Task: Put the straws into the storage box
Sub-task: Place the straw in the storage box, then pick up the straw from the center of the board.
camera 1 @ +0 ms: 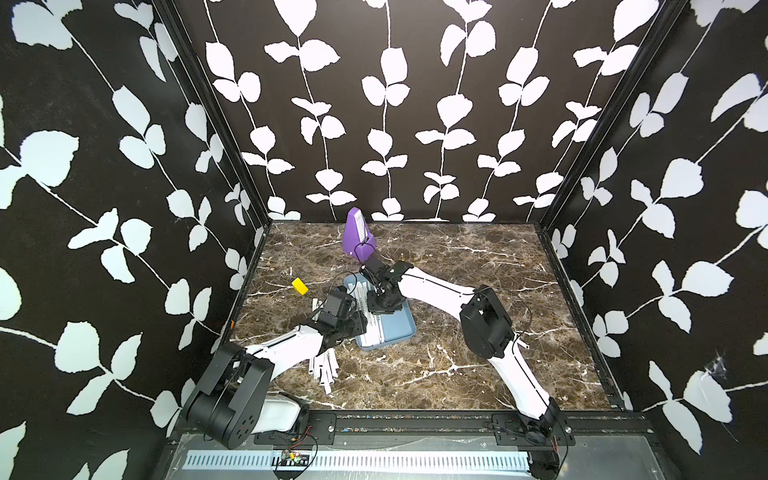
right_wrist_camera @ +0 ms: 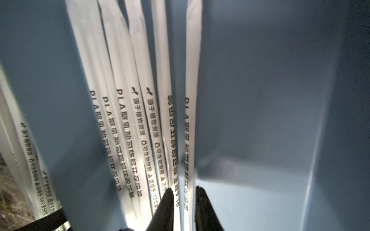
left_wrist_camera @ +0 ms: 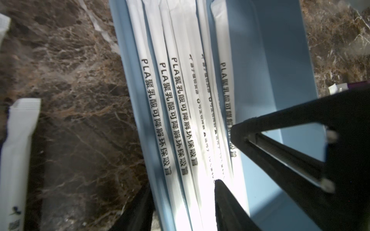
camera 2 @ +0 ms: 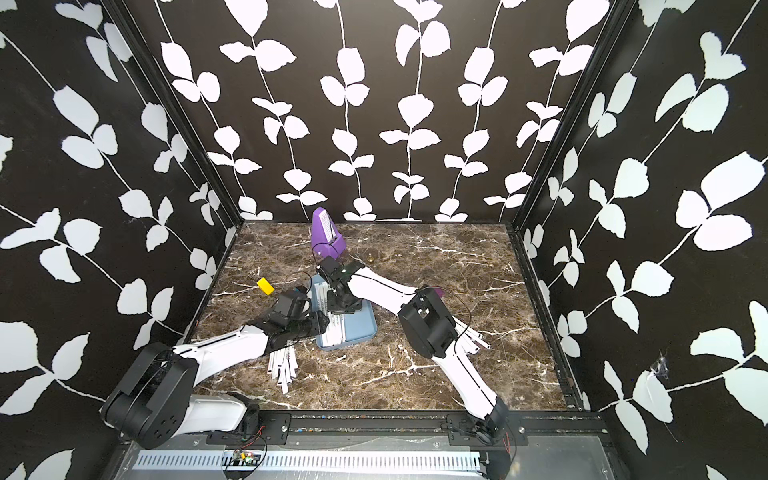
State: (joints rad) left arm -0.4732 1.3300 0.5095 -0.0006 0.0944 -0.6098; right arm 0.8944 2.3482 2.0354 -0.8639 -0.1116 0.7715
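Observation:
The light blue storage box point(camera 1: 399, 326) lies mid-table with several white printed straws point(left_wrist_camera: 176, 104) side by side along its left half. My left gripper point(left_wrist_camera: 183, 182) is open low over the near end. One finger is outside the box's rim and the other over the straws. My right gripper point(right_wrist_camera: 183, 188) points down into the box point(right_wrist_camera: 260, 100), narrowly open. Two straws point(right_wrist_camera: 189, 140) lie flat between its fingertips. More loose straws point(camera 1: 324, 368) lie fanned on the table under my left arm. Another bunch of straws point(camera 2: 471, 338) lies beside my right arm's elbow.
A purple metronome point(camera 1: 358, 232) stands just behind the box, close to my right wrist. A yellow block point(camera 1: 300, 286) lies left of the box. A small brass object point(camera 2: 371, 258) sits to the right of the metronome. Patterned walls close three sides.

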